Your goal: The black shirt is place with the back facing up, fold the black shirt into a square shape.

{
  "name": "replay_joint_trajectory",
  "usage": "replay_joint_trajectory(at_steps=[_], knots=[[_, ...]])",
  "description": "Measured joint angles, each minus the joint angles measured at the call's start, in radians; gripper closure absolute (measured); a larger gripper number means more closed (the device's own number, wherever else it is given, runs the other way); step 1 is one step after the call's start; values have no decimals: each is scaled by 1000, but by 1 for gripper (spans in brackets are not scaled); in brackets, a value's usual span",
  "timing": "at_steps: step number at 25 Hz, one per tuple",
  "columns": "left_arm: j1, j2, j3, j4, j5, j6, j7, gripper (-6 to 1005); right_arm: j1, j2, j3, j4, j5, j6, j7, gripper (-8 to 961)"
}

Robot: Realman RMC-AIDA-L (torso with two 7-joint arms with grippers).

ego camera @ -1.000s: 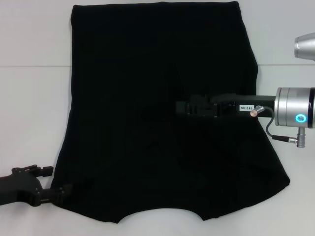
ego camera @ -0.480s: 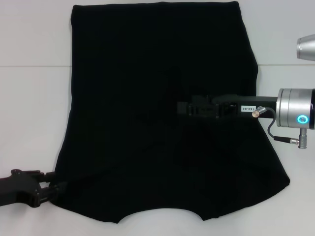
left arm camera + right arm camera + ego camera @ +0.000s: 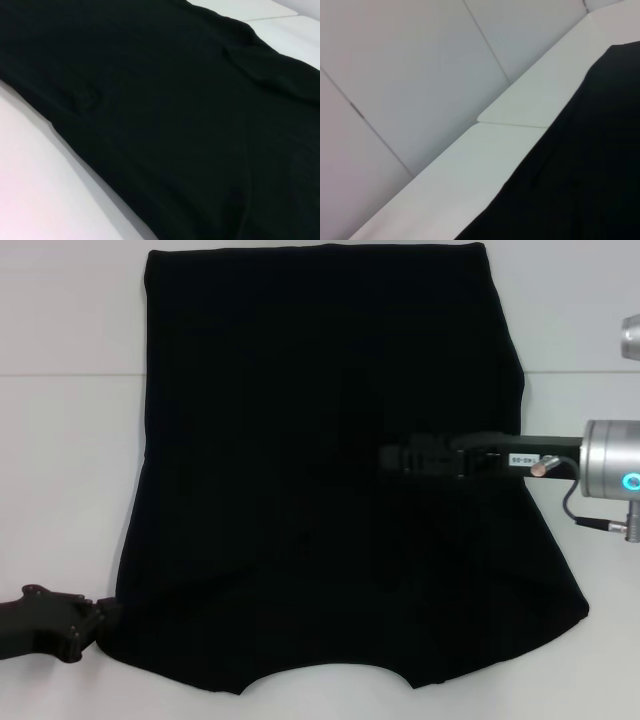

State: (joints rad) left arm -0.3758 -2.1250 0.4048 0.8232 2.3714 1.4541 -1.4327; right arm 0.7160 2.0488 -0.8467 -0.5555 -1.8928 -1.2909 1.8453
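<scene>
The black shirt (image 3: 300, 370) lies flat and spread over the white table (image 3: 60, 470), its curved neckline at the near edge and its sides folded in. My right gripper (image 3: 392, 456) reaches in from the right, well above the middle of the shirt. At the shirt's near left corner, my left gripper (image 3: 100, 618) sits at the cloth's edge. The left wrist view is filled with wrinkled shirt (image 3: 175, 125) cloth beside bare table (image 3: 40, 200). In the right wrist view I see the shirt (image 3: 580, 175) edge on the table (image 3: 495, 150).
A seam between two table panels (image 3: 70, 375) runs left to right under the shirt. Pale wall panels (image 3: 410, 75) stand behind the table in the right wrist view. Part of another silver arm link (image 3: 630, 337) shows at the right edge.
My left gripper is closing its jaws at the shirt's near left corner. My right gripper has slid a little to the right over the shirt. The shirt has not visibly moved.
</scene>
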Motion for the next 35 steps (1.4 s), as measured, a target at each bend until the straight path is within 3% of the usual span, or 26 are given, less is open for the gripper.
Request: replay_joint_trajectory(at_steps=[7, 13, 17, 24, 35], knots=[[5, 0, 1, 1, 0, 4, 0, 996, -31, -38, 2, -9, -2, 0, 62, 133], [11, 2, -9, 19, 0, 24, -3, 995, -49, -129, 2, -12, -116, -4, 252, 132], [13, 3, -16, 24, 0, 21, -12, 995, -63, -163, 8, -12, -220, -5, 339, 132], [6, 6, -33, 25, -5, 27, -15, 994, -100, -172, 66, -17, -326, -72, 372, 133], [-4, 7, -28, 21, -4, 25, -25, 992, -110, -163, 60, -6, -399, -87, 383, 133]])
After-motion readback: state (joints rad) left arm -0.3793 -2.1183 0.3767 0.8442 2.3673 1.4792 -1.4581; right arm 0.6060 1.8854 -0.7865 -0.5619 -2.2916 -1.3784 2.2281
